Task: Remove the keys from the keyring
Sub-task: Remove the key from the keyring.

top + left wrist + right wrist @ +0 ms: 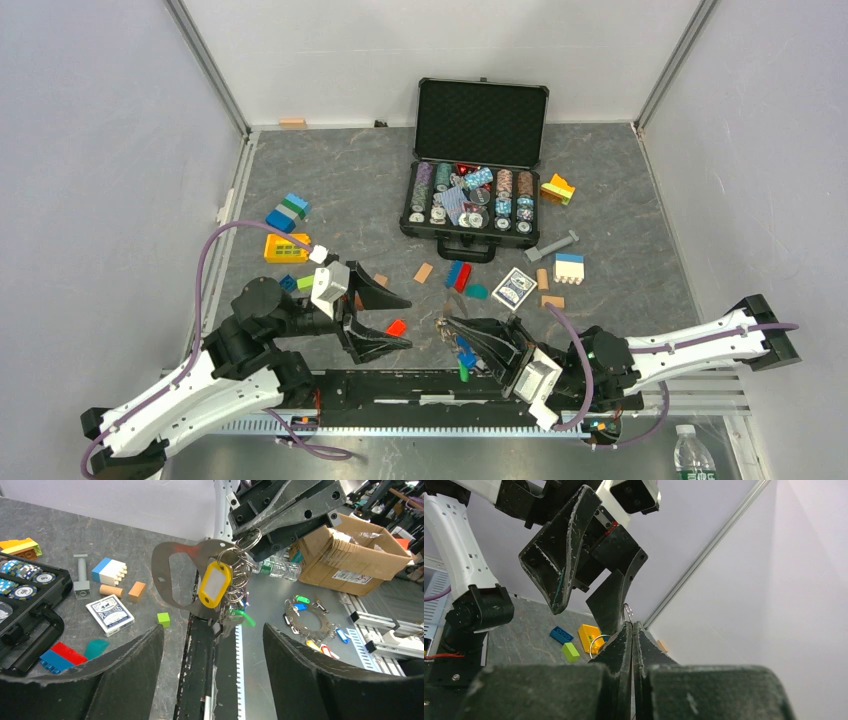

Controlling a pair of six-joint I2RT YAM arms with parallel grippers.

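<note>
My right gripper (452, 333) is shut on the keyring (246, 544), a cluster of thin silver rings held up off the table. From it hang a flat grey metal plate (172, 575) and the keys, one with a yellow cover (215, 582) and one with a green cover (243, 616). In the top view the keys (465, 356) dangle below the right fingertips, showing blue and green. My left gripper (408, 322) stands wide open just left of the bundle, touching nothing. A ring loop (596, 642) shows beside the right gripper (631, 625).
An open black poker chip case (478, 180) sits at the back. Toy blocks (288, 228), a card deck (514, 289) and a small red piece (397, 327) lie scattered on the grey table. Another ring of coloured tags (310, 625) lies off the near edge, by a cardboard box (360, 555).
</note>
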